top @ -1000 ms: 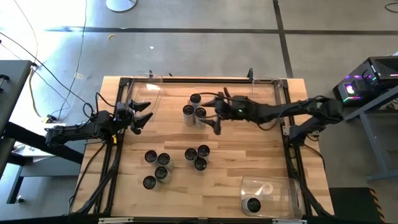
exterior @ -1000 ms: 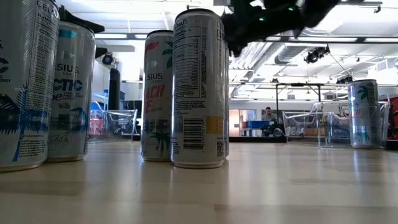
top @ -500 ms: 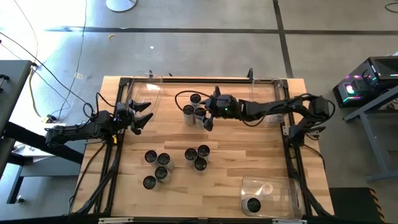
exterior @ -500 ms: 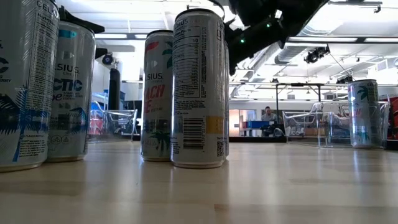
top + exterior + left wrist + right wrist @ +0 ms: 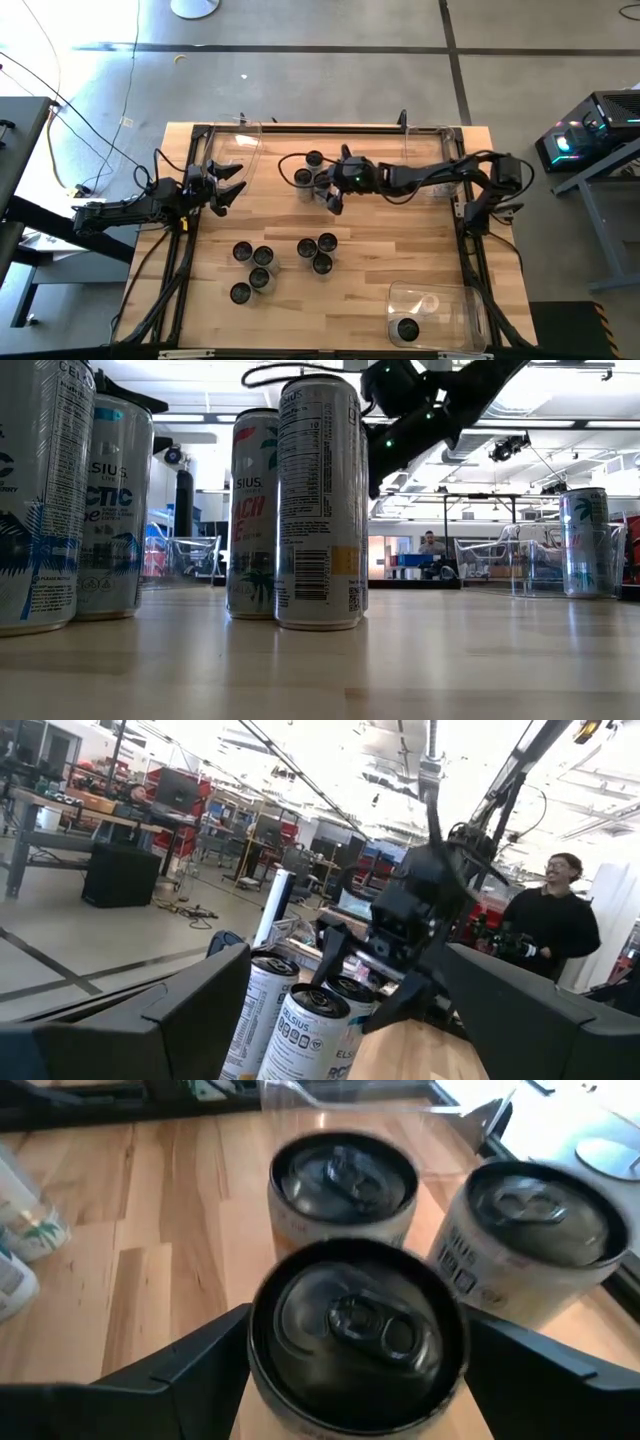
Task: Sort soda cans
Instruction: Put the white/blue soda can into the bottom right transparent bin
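While one soda can (image 5: pixel 407 329) sat binned and others (image 5: pixel 262 257) crowded the counter (image 5: pixel 380 250), hovered over the far cluster (image 5: pixel 310 178), right fingers (image 5: pixel 330 195) spread, left fingers (image 5: pixel 228 185) likewise open.

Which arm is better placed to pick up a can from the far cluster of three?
The right. Its gripper is at that cluster, jaws open around the nearest can. The left gripper waits open at the table's left edge.

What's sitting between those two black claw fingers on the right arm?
A soda can, upright with its dark top showing, stands between the right gripper's open fingers, not yet clamped. The right wrist view shows it, with two more cans just beyond.
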Motion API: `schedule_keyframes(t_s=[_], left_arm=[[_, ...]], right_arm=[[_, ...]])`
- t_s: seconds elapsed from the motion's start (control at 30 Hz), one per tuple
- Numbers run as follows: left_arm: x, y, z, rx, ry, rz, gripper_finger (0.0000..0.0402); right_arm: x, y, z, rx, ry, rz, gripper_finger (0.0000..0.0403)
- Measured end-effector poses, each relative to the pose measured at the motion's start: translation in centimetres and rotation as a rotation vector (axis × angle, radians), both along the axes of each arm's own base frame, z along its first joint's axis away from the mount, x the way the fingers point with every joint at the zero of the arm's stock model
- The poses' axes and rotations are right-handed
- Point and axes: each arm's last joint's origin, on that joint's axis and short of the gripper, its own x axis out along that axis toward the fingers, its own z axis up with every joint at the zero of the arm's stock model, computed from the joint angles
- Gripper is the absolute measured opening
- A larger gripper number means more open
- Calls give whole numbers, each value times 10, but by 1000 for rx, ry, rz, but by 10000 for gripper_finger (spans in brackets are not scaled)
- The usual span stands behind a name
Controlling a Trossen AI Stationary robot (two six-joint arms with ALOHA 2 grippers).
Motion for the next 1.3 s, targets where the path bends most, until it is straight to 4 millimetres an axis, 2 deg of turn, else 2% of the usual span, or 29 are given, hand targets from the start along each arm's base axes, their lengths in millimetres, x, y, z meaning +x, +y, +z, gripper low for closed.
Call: schedule_keyframes(t_s=[0.27, 0.37, 0.5, 0.67, 0.8, 0.93, 1.1, 1.3], left_arm=[[0, 0, 0, 0, 1, 0, 323], [0, 0, 0, -1, 5, -1, 323], [0, 0, -1, -6, 5, -2, 323], [0, 0, 0, -6, -1, -5, 323], [0, 0, 0, -6, -1, -5, 323], [0, 0, 0, -6, -3, -5, 323], [0, 0, 1, -6, -12, -5, 323], [-1, 0, 3, -3, -39, -5, 323]], right_arm=[[2, 0, 1, -4, -26, -2, 243], [-3, 0, 14, 10, -61, -18, 243], [-19, 9, 44, -9, -94, -16, 243], [-55, 36, 86, -44, -85, -11, 243], [-95, 70, 115, -34, -83, 15, 243], [-140, 107, 136, 37, -100, 73, 243], [-190, 147, 146, 126, -111, 170, 243], [-224, 188, 144, 199, -125, 243, 243]])
